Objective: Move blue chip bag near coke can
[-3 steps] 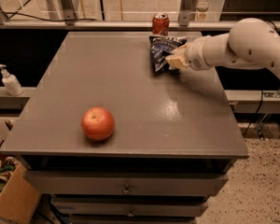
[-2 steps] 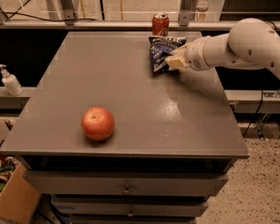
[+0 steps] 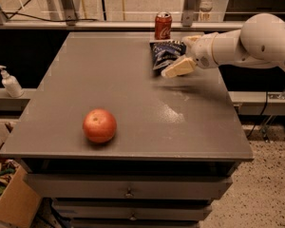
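Observation:
The blue chip bag (image 3: 164, 54) lies crinkled on the grey table (image 3: 133, 94) at the back right. It sits just in front of the red coke can (image 3: 163, 25), a short gap apart. My gripper (image 3: 175, 56) comes in from the right on the white arm and is open. One finger (image 3: 179, 67) stands at the bag's front right edge and the other finger (image 3: 193, 38) behind its right side. The bag rests on the table between them.
A red apple (image 3: 99, 125) sits near the table's front left. A white pump bottle (image 3: 10, 81) stands on a ledge to the left. Metal posts and a rail run behind the table. A cardboard box (image 3: 12, 203) lies on the floor at lower left.
The fingers have spread apart and let go of the chip bag, which stays in place by the can. The arm has barely moved.

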You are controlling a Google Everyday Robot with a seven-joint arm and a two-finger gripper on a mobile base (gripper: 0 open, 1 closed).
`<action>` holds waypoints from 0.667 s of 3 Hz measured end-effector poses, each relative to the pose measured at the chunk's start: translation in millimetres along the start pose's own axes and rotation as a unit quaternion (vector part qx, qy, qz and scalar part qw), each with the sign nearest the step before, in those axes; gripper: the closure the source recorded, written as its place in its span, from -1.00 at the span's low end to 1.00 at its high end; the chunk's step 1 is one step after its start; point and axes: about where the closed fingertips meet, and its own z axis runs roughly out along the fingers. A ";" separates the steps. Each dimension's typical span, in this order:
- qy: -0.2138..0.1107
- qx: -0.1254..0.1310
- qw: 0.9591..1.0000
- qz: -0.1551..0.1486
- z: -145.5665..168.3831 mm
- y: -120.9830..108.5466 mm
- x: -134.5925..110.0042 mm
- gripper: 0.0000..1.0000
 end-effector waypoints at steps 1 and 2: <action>-0.023 -0.001 1.000 0.008 -18.4 4.4 3.3 -1.00; -0.036 0.011 0.999 0.030 -51.8 8.8 24.1 -1.00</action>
